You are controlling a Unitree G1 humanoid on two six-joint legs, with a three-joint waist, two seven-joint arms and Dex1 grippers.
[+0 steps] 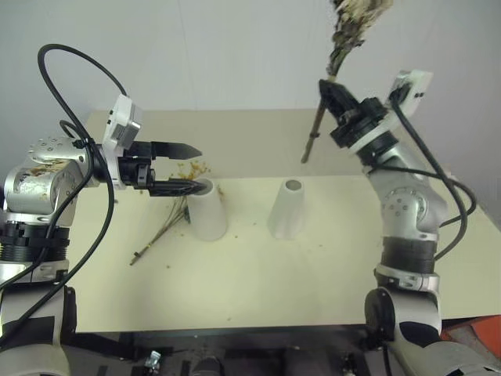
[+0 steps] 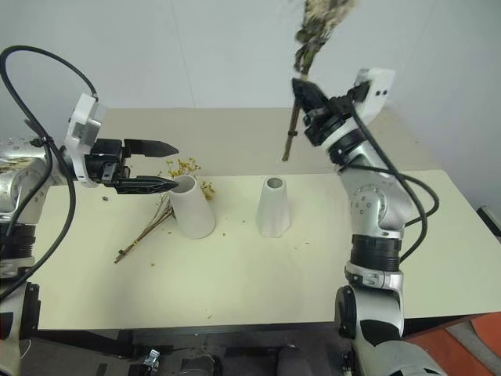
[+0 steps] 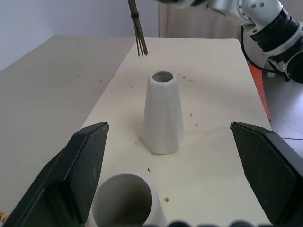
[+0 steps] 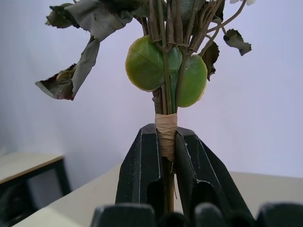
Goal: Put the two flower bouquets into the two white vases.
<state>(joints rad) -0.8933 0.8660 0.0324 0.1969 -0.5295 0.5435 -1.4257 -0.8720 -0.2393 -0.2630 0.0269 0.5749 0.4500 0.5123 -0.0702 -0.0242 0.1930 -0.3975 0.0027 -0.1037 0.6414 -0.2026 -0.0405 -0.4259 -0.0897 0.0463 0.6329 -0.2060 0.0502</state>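
The fuller bouquet, with green leaves and pale sprays, is raised high over the back right of the table. My right gripper is shut on its wrapped stems, and the stem ends hang above and behind the right white vase. The left white vase stands upright beside it. My left gripper is open at that vase's mouth, holding nothing; whether it touches the rim I cannot tell. The sparse bouquet lies flat on the table left of that vase, with its yellow blooms behind it.
Both vases stand on a cream table, with small flower crumbs scattered around them. A second tabletop adjoins at the back. Beyond the front edge, at the right, an orange object sits on the floor.
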